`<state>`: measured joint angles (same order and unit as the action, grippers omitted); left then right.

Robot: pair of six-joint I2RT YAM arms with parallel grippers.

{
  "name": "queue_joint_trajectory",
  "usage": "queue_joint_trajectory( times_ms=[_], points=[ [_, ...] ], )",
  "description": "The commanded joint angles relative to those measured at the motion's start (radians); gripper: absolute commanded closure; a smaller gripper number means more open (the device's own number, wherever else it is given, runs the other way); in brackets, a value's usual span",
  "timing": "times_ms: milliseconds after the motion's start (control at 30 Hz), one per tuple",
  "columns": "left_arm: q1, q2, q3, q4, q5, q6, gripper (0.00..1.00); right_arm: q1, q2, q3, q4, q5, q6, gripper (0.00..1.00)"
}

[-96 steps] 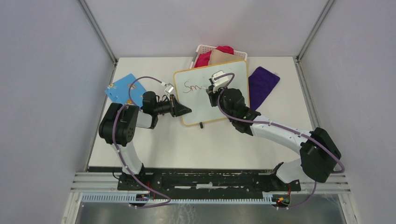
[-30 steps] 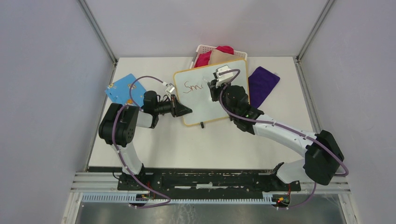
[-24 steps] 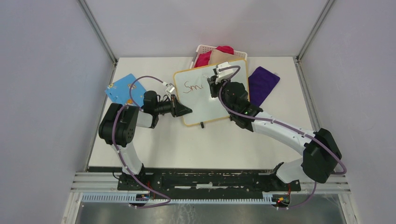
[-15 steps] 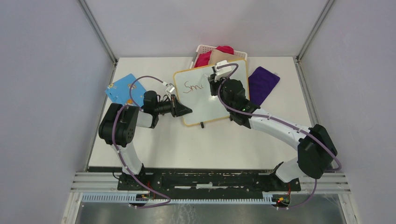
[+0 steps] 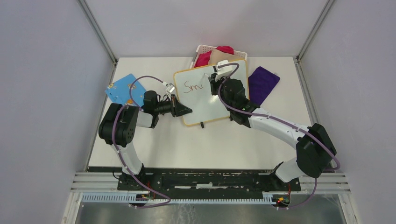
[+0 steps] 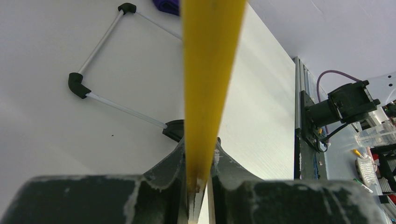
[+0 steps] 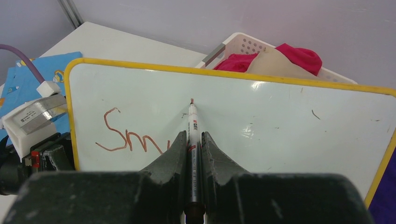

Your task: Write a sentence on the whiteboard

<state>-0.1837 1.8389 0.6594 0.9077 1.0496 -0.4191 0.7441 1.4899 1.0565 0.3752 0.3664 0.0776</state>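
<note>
The whiteboard (image 5: 201, 103) sits at the far middle of the table (image 5: 196, 144), its far edge just in front of a white basket (image 7: 243, 44) holding red and tan cloth. A blue cloth (image 5: 120, 88) lies to its left and a purple cloth (image 5: 262, 84) to its right. The sentence (image 7: 128, 137) reads only "Smi" in red on the board's left part, with its last stroke running behind a finger of the right gripper.

The right gripper (image 7: 192, 136) has its fingers closed narrow around a marker (image 7: 193, 122) that points at the board. The tip is above and to the right of the letters, but whether it touches the surface cannot be told.

The left gripper (image 6: 200, 151) clamps the board's yellow rim at the near left edge, with its fingers pinched tight on it.
</note>
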Motion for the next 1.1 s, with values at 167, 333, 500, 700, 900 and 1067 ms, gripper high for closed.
queue_joint_trajectory(
  times_ms=[167, 333, 500, 700, 900, 1067],
  points=[
    [-0.008, 0.001, 0.009, -0.082, -0.067, 0.068, 0.98, -0.005, -0.036, -0.079, 0.027, -0.007, 0.032, 1.00],
    [-0.011, 0.000, 0.010, -0.087, -0.066, 0.071, 0.98, -0.005, -0.060, -0.126, 0.028, -0.011, 0.037, 1.00],
    [-0.015, -0.004, 0.010, -0.096, -0.071, 0.077, 0.98, -0.005, -0.081, -0.168, 0.027, -0.018, 0.040, 1.00],
    [-0.020, -0.012, 0.011, -0.112, -0.073, 0.091, 0.98, -0.006, -0.098, -0.201, 0.028, -0.030, 0.044, 1.00],
    [-0.022, -0.013, 0.013, -0.131, -0.076, 0.103, 0.98, -0.005, -0.112, -0.224, 0.026, -0.020, 0.043, 1.00],
    [-0.024, -0.014, 0.016, -0.141, -0.077, 0.110, 0.98, -0.005, -0.132, -0.232, 0.016, 0.025, 0.037, 1.00]
  ],
)
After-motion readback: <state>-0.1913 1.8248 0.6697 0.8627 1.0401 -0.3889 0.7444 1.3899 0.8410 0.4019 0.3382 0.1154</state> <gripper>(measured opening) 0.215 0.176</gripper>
